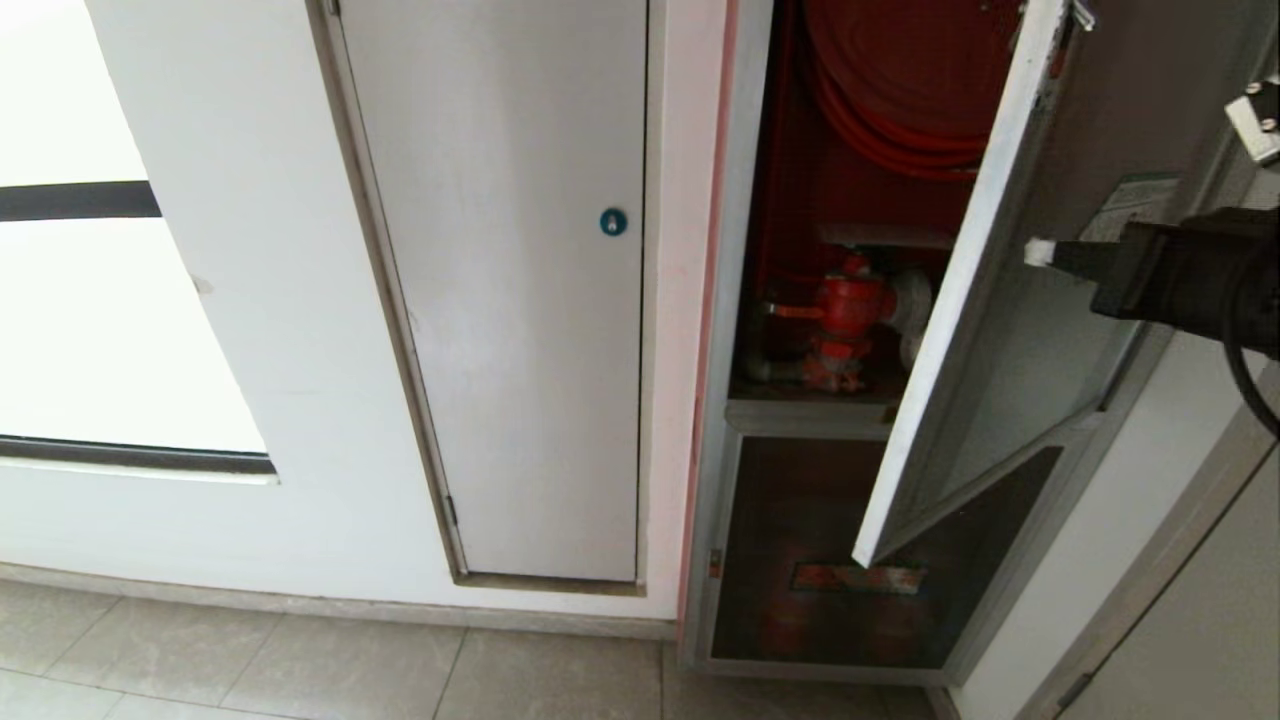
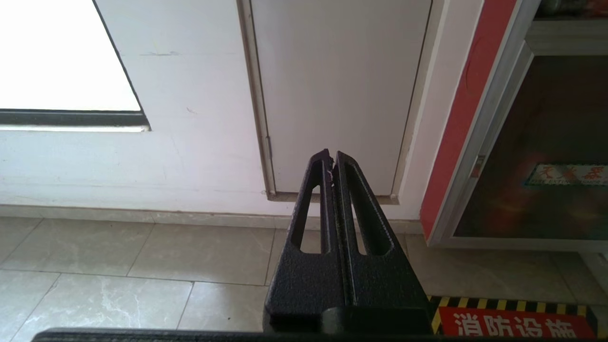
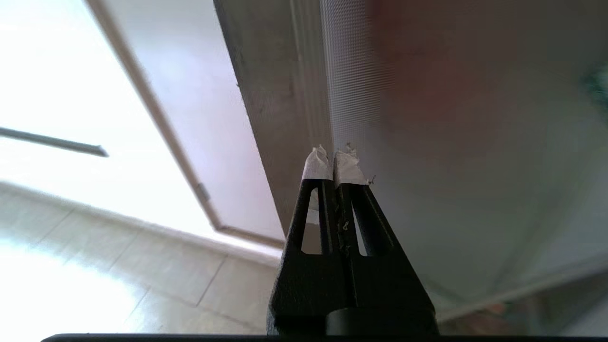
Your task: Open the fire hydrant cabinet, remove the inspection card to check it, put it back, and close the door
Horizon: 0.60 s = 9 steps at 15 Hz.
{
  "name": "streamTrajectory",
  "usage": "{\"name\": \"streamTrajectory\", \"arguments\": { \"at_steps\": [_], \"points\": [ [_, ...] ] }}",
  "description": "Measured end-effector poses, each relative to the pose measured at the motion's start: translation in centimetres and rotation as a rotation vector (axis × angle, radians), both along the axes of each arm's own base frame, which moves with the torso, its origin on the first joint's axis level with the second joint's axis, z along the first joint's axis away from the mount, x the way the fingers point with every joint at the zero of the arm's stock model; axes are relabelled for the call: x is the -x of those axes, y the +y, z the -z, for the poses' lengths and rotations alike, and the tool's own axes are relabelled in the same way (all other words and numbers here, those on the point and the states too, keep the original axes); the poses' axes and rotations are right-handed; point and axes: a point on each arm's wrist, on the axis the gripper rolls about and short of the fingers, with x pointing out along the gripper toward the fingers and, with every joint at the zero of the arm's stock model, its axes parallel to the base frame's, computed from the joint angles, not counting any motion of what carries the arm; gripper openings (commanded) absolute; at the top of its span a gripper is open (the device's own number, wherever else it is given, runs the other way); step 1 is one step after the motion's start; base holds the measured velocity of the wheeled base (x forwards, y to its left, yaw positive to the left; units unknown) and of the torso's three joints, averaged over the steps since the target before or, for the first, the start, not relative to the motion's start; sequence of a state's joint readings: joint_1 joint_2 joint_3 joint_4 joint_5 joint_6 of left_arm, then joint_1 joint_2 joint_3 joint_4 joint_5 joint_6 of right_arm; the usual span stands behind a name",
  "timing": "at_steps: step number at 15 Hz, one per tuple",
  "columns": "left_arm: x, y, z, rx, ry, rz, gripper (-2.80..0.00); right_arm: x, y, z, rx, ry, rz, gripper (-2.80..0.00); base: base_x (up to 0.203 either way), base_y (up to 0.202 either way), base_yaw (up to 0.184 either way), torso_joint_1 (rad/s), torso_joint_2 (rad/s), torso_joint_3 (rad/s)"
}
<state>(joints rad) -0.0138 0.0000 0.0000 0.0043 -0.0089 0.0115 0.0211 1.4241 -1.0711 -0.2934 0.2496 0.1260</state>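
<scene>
Three views are given of the door-closing step. In the head view, the right gripper (image 1: 1040, 252) is seen reaching in level from the right, its white-taped tips pressed together and empty, close against the outer face of the door (image 1: 1010, 330), just behind that panel's free silver edge. The door stands partly swung out, and beyond the tips the fire hydrant cabinet (image 1: 730, 300) is exposed, with the coiled red hose (image 1: 900, 90) above and the red valve (image 1: 850, 315) lower down. A pale sheet (image 1: 1130, 205) just above the gripper may be the inspection card, though this cannot be confirmed. In the left wrist view, the left gripper (image 2: 332, 159) is shown closed and empty, parked low above the floor tiles (image 2: 142, 266), with the white door (image 2: 339, 90) ahead of it. In the right wrist view, the taped tips of the right gripper (image 3: 335, 159) are seen shut at the frame edge of the door (image 3: 280, 118); contact cannot be settled. The door is judged not yet shut; a push on its outer face is called for next.
</scene>
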Motion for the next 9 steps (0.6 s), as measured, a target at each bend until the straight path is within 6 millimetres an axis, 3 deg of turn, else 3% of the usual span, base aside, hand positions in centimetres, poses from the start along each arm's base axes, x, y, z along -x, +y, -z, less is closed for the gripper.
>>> {"name": "streamTrajectory", "arguments": {
  "at_steps": [5, 9],
  "points": [
    [0.0, 0.0, 0.0, 0.000, -0.001, 0.000, -2.80, -6.7, 1.1, 1.2, -0.001, 0.051, -0.032, -2.80, 0.000, 0.000, 0.000, 0.000, 0.00, 0.000],
    [0.0, 0.0, 0.0, 0.000, -0.001, 0.000, -2.80, -9.9, 1.4, 2.0, -0.002, 0.065, -0.036, -2.80, 0.000, 0.000, 0.000, 0.000, 0.00, 0.000]
  ]
}}
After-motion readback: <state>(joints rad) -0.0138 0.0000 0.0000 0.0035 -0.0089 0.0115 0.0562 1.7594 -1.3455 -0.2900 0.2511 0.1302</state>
